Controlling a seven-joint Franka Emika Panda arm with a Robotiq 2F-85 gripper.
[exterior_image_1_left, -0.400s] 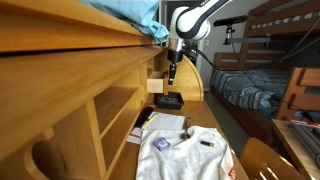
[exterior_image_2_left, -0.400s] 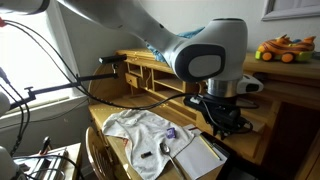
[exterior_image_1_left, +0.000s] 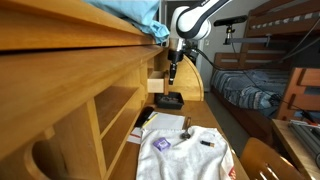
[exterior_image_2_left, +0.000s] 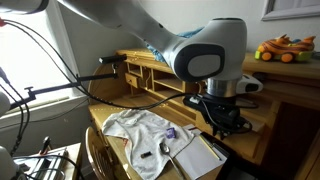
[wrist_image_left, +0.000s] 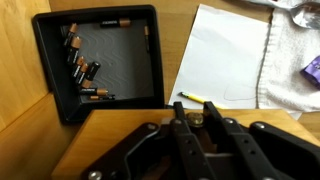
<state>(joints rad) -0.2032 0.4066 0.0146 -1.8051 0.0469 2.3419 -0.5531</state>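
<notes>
In the wrist view my gripper (wrist_image_left: 194, 104) is shut on the small round knob of a wooden drawer, which shows between the fingers. Just beyond the fingertips lies a black tray (wrist_image_left: 110, 60) with several batteries along its left side. In both exterior views the gripper (exterior_image_1_left: 172, 72) (exterior_image_2_left: 222, 118) hangs above the wooden desk, over the tray (exterior_image_1_left: 168, 100). A yellow pencil (wrist_image_left: 192, 97) lies on a white sheet of paper (wrist_image_left: 225, 55) right by the fingertips.
A white cloth (exterior_image_1_left: 185, 155) (exterior_image_2_left: 140, 130) lies beyond the paper (exterior_image_1_left: 160, 125) with a purple item (wrist_image_left: 312, 70) and a black battery (exterior_image_1_left: 207, 142) on it. Wooden shelves (exterior_image_1_left: 90, 110) run along the desk. A bunk bed (exterior_image_1_left: 265, 60) stands behind.
</notes>
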